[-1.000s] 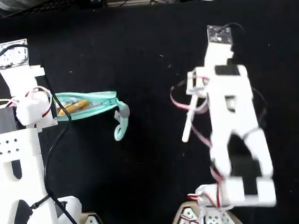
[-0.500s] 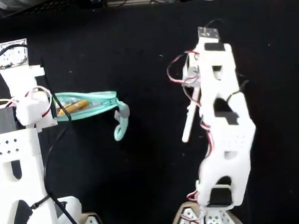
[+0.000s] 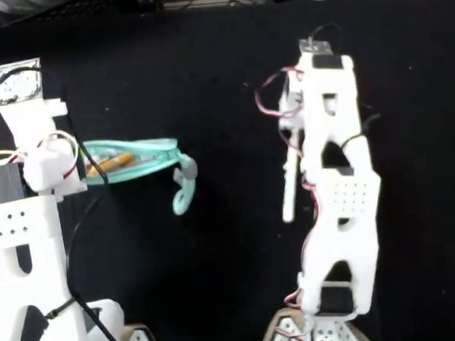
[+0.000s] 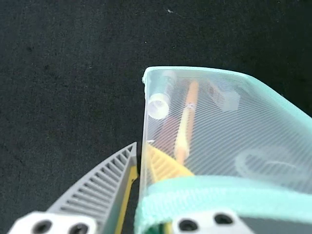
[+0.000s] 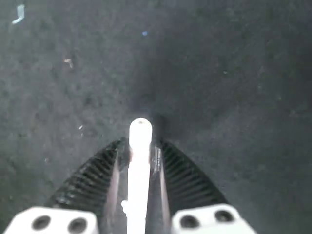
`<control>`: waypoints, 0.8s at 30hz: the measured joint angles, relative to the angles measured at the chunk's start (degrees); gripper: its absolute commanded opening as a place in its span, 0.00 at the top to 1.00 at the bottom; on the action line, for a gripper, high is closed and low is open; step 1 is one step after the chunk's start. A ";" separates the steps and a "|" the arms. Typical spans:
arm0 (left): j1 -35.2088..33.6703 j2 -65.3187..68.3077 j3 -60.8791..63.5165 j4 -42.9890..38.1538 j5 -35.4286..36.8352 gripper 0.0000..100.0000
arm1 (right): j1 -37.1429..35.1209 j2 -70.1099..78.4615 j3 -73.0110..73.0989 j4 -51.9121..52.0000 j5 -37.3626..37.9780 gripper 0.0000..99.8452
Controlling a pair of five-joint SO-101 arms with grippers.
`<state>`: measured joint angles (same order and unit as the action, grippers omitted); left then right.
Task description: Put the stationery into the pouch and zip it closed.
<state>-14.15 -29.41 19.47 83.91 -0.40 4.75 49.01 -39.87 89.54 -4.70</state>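
My left tool (image 4: 141,152) grips one end of the clear, teal-edged pouch (image 4: 219,122) at the left of the black worktop (image 3: 205,70), with an orange pencil (image 4: 185,122) inside. My right tool (image 5: 140,148) is clamped on a white pen (image 5: 139,175), well apart from the pouch.

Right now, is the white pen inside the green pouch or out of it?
Out. The white pen sits clamped in the right gripper, apart from the pouch that the left gripper holds.
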 measured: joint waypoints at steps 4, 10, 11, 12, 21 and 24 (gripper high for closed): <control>0.00 0.00 0.00 0.00 0.00 0.97 | -0.26 0.00 -1.58 1.85 2.37 0.99; 0.00 0.00 0.00 0.00 0.00 0.97 | -2.20 -0.79 -1.58 2.55 5.01 0.99; 0.00 0.00 0.00 0.00 0.00 0.97 | -2.37 -1.76 -1.58 2.81 5.19 0.99; 0.00 0.00 0.00 0.00 0.00 0.97 | -2.73 -3.08 -1.41 2.99 5.19 0.99; 0.00 0.00 0.00 0.00 0.00 0.97 | -7.82 -25.41 16.70 -1.05 5.19 0.99; 0.00 0.00 0.00 0.00 0.00 0.97 | -10.29 -37.71 27.08 -4.66 5.19 0.99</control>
<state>-14.15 -29.41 19.47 83.91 -0.40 -5.54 11.30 -12.79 84.88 0.48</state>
